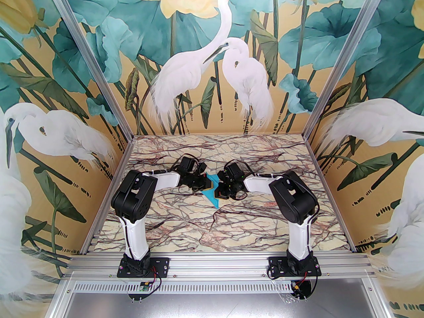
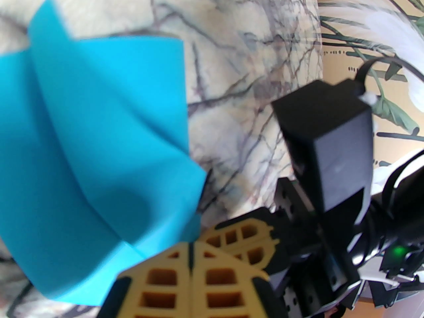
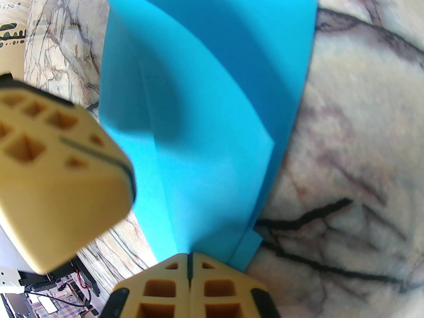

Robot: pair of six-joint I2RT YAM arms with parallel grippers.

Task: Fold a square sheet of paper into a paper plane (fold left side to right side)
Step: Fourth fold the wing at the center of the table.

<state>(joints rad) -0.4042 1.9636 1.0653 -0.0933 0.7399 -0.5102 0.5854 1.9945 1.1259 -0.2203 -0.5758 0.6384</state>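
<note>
The square sheet of paper [image 1: 214, 200], turquoise-blue, is at mid-table, creased into a narrow pointed shape with layered flaps. My left gripper [image 1: 208, 184] meets it from the left and my right gripper [image 1: 219, 190] from the right, almost touching each other. In the left wrist view the paper [image 2: 99, 128] rises above the marble, and my left gripper [image 2: 191, 253] is shut on its lower edge, with the right gripper's fingers [image 2: 245, 238] just beside. In the right wrist view the paper [image 3: 215, 111] fans out from my shut right gripper [image 3: 189, 260]; the left gripper's fingers [image 3: 56, 184] hover close on the left.
The marble-patterned table [image 1: 212, 230] is enclosed by painted walls with herons and teal leaves on three sides. Aluminium posts [image 1: 96, 75] stand at the back corners. A metal rail [image 1: 212, 263] carries both arm bases at the near edge.
</note>
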